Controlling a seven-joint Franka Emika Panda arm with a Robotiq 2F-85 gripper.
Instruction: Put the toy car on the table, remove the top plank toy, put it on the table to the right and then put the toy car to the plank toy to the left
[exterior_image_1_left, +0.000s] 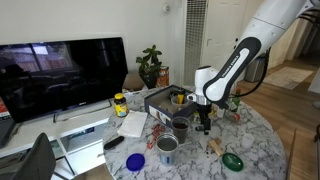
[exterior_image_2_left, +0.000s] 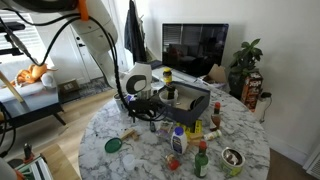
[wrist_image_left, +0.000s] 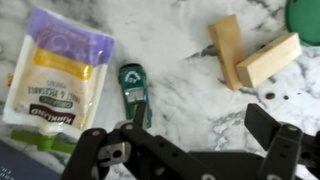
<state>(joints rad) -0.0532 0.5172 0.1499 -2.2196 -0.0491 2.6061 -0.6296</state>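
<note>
In the wrist view a small green toy car (wrist_image_left: 132, 88) lies on the marble table (wrist_image_left: 170, 40), just beside the left finger of my gripper (wrist_image_left: 200, 125). The gripper is open and empty, with bare table between its fingers. Two light wooden plank toys lie touching each other to the upper right, one upright (wrist_image_left: 228, 50) and one slanted (wrist_image_left: 268, 60). In both exterior views my gripper (exterior_image_1_left: 205, 122) (exterior_image_2_left: 152, 118) hangs low over the round table (exterior_image_1_left: 260, 150) (exterior_image_2_left: 100, 120). The planks (exterior_image_1_left: 213, 146) (exterior_image_2_left: 130, 133) lie close by.
A purple-topped Kirkland food packet (wrist_image_left: 55, 75) lies left of the car. A green lid (wrist_image_left: 305, 15) (exterior_image_1_left: 232, 160) (exterior_image_2_left: 113, 145) lies beyond the planks. Cups, cans, bottles and a dark tray (exterior_image_1_left: 160, 100) (exterior_image_2_left: 185, 100) crowd the table. A TV (exterior_image_1_left: 60, 70) stands behind.
</note>
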